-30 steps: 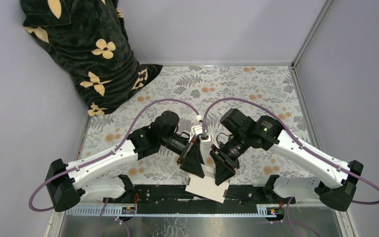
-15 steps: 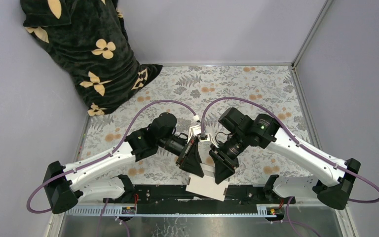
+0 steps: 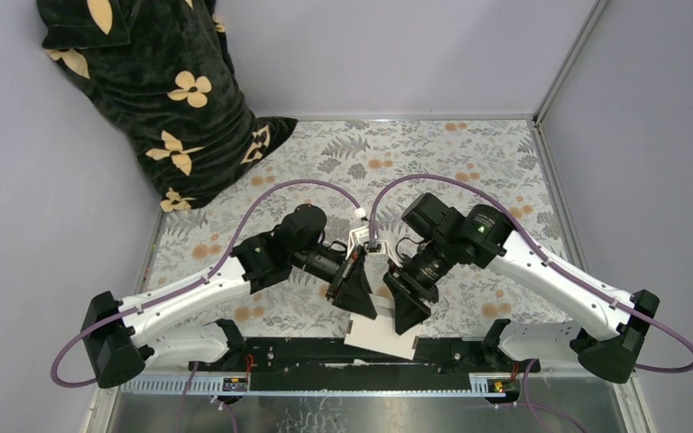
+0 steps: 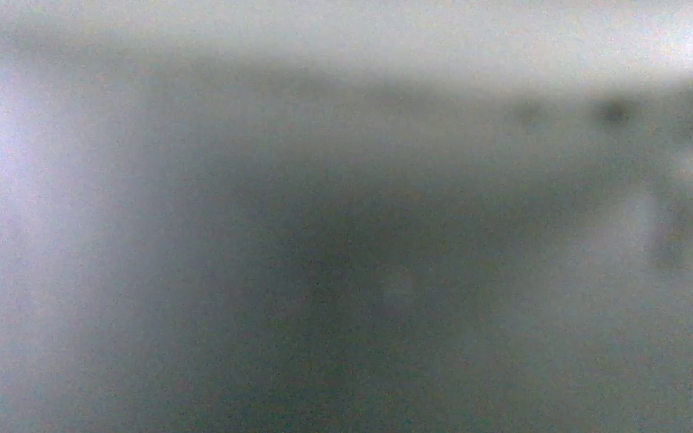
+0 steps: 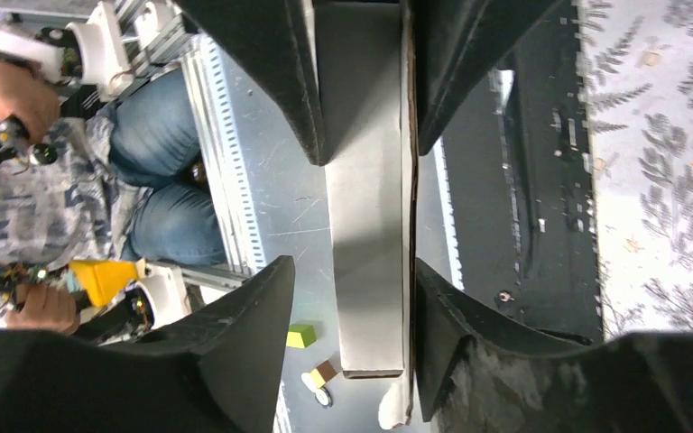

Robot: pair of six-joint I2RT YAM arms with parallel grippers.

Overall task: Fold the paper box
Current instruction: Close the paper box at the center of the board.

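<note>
Grey walls enclose a table [image 3: 469, 153] covered in leaf-print cloth, with a dark flowered blanket [image 3: 162, 99] heaped in the far left corner. At the middle of the near edge, the paper box [image 3: 381, 336] reaches partly over the black base rail [image 3: 280, 347]. It lies between the left gripper [image 3: 354, 290] and the right gripper [image 3: 404, 305], both angled down onto it. In the right wrist view a white panel runs between the right fingers [image 5: 235, 352]: one touches its edge and the other stands off, so these jaws are apart, not clamped. The left wrist view is fully blurred, so the left jaws' state cannot be told. Judged step: raising or creasing a side panel, mid-task. The next move likely calls for one firm hold while the other gripper presses the fold.
</note>
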